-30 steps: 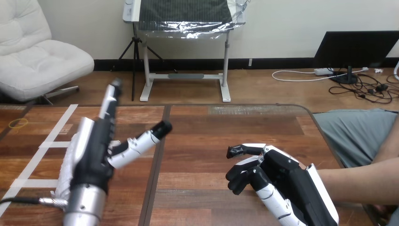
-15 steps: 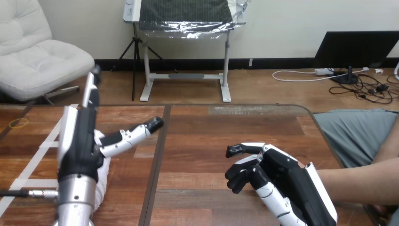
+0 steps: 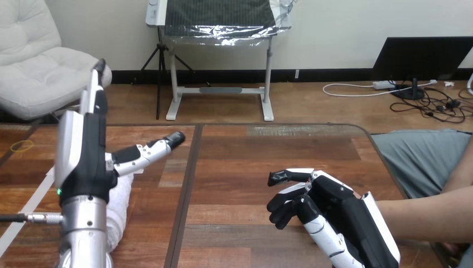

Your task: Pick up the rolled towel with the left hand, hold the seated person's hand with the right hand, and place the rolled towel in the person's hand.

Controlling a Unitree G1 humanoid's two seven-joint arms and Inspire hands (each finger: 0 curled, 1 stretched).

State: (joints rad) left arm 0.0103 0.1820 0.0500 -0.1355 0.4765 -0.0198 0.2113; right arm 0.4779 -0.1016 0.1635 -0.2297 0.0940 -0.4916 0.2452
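Head view, lower left of the frame: the rolled towel (image 3: 121,201) is lying on the table (image 3: 251,167), partly hidden behind the left hand (image 3: 83,159), and it isn't being gripped by anything yet. That hand is being held upright over it with fingers (image 3: 93,97) straight and the thumb (image 3: 146,153) stuck out toward the middle of the frame, so it's wide apart with nothing in it. At lower right, the right hand (image 3: 340,218) is being held low, right against the person's forearm (image 3: 429,212) coming in from the right edge. Whether anything is being clasped by it can't be told, since the person's hand is being hidden behind it.

So the pickup is probably what's being worked on. To do it well, the palm should be brought down so the roll is being straddled across its width — thumb on one side, fingers on the other — and closed around the middle, so it isn't being unrolled. It looks soft, so a full wrap is likely being favoured over a pinch.
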